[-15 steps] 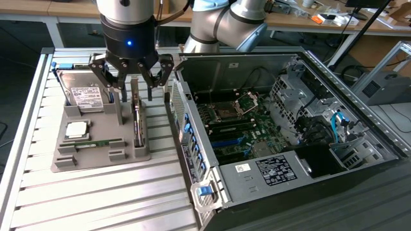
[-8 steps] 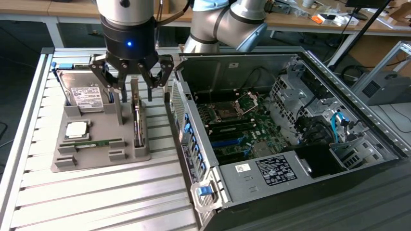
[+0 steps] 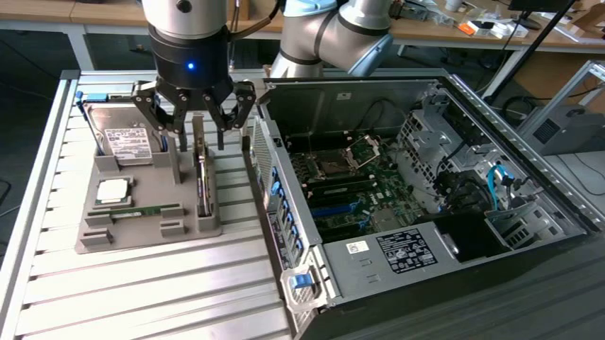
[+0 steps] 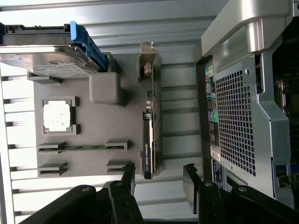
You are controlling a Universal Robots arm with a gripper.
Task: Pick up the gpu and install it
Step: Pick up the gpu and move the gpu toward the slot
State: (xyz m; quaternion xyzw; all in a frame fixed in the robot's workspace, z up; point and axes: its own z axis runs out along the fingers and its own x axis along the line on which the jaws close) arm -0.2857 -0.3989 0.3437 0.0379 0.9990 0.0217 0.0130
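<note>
The gpu (image 3: 201,173) stands edge-on as a narrow dark strip with a silver bracket in a slot of the grey holder tray (image 3: 142,230). My gripper (image 3: 198,133) hangs open just above the card's near end, with its fingers spread to either side of the strip and nothing held. In the wrist view the gpu (image 4: 150,126) runs along the tray (image 4: 93,128), and its near end lies between my open gripper (image 4: 159,178), closer to one black finger (image 4: 128,175) than to the other.
On the tray also sit a silver hard drive (image 3: 127,140) with a blue bracket, a CPU (image 3: 113,189) and a green RAM stick (image 3: 142,211). The open computer case (image 3: 426,106) with its motherboard (image 3: 345,180) lies close at the exterior view's right. Its perforated rear panel (image 4: 236,116) stands next to the tray.
</note>
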